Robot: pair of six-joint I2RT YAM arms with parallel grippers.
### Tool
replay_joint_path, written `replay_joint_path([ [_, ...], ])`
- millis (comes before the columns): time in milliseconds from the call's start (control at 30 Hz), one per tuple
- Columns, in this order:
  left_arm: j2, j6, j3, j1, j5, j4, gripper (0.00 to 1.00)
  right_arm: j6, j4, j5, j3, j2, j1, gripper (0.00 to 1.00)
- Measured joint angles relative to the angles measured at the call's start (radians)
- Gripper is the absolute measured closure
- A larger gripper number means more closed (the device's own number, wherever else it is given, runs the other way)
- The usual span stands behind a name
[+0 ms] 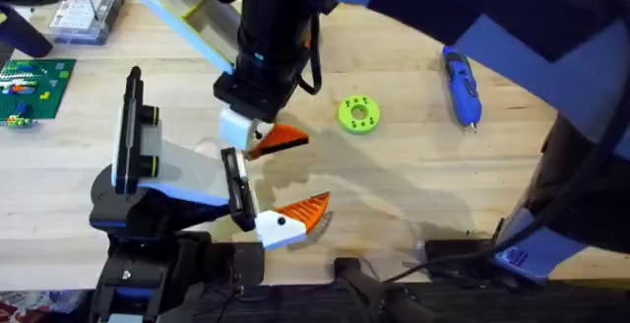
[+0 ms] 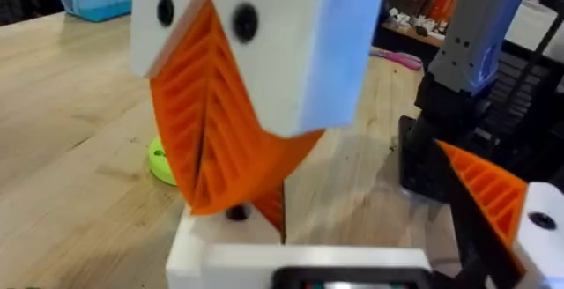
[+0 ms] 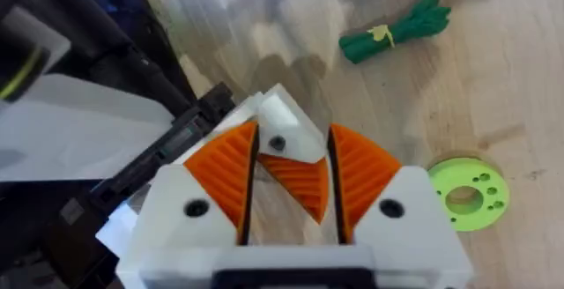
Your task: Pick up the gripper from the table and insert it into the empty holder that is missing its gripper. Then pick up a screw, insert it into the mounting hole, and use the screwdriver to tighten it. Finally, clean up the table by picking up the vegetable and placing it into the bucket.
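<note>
My right gripper (image 1: 246, 131) reaches across from the far side and is shut on the gripper (image 1: 283, 141), a deep orange ribbed wedge with a white base (image 3: 282, 135) clamped between my orange pads (image 3: 225, 170). It hangs just over the free end of the holder (image 1: 157, 165), whose white rail (image 2: 300, 258) lies right below it. On the holder's other end sits a paler orange finger (image 1: 305, 212). The blue screwdriver (image 1: 461, 87) lies at the far right of the table (image 1: 413, 165). Beyond the holder lies the green vegetable (image 3: 397, 32). The bucket is at the back of the table; the screw is out of view.
A lime-green disc with holes (image 1: 358, 114) lies just right of my right gripper. A green toy-brick baseplate (image 1: 34, 87) and a clear box (image 1: 89, 13) sit at the far left. My right arm's blue body looms over the right side.
</note>
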Motion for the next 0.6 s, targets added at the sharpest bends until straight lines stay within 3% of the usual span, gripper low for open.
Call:
replay_joint_path([
  [500, 0.000, 0.000, 0.000, 0.000, 0.000, 0.000, 0.012, 0.000, 0.000, -0.012, 0.000, 0.000, 0.001, 0.679],
  [600, 0.000, 0.000, 0.000, 0.000, 0.000, 0.000, 0.012, -0.001, 0.000, -0.015, 0.000, 0.000, 0.001, 0.783],
])
